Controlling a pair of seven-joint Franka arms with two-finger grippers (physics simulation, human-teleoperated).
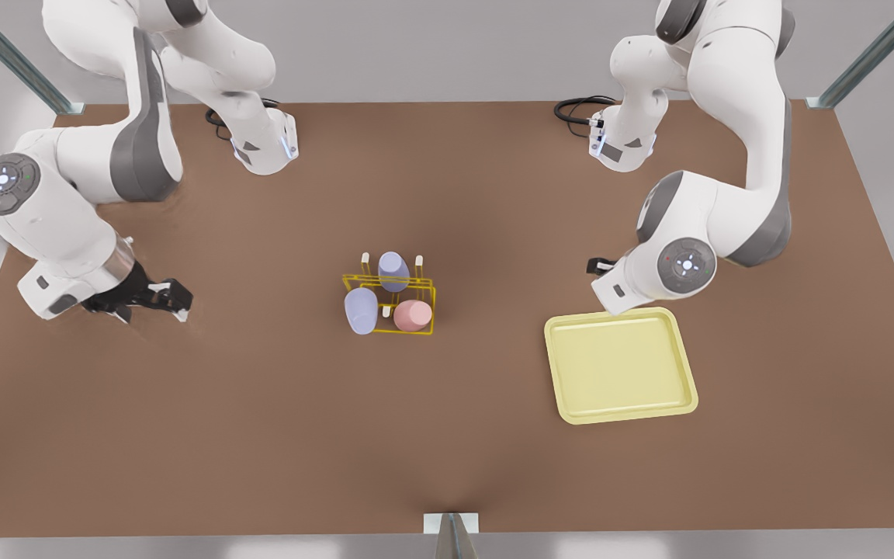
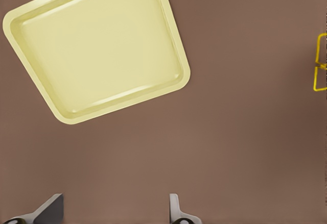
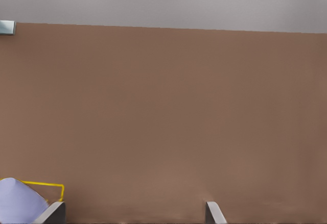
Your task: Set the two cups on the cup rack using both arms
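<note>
Brown desk [image 1: 261,435] carrying all items. Two white arms, one at each side of the front view, both waiting clear of the rack.

Pale-yellow tray [image 1: 563,373] flat on the desk toward the front view's right, well apart from the rack.

Left claw [image 2: 115,211] above bare desk near the tray; fingers [image 2: 176,208] spread, nothing between them.

Right claw [image 1: 164,299] low over the desk at the front view's left, well apart from the rack; fingers spread, nothing between them.

Cup rack [image 1: 425,289] of yellow wire at desk centre.

Three cups inverted on the rack: lavender cup [image 1: 361,310] at front left, second lavender cup [image 1: 393,271] at rear, salmon cup [image 1: 413,315] at front right.
</note>
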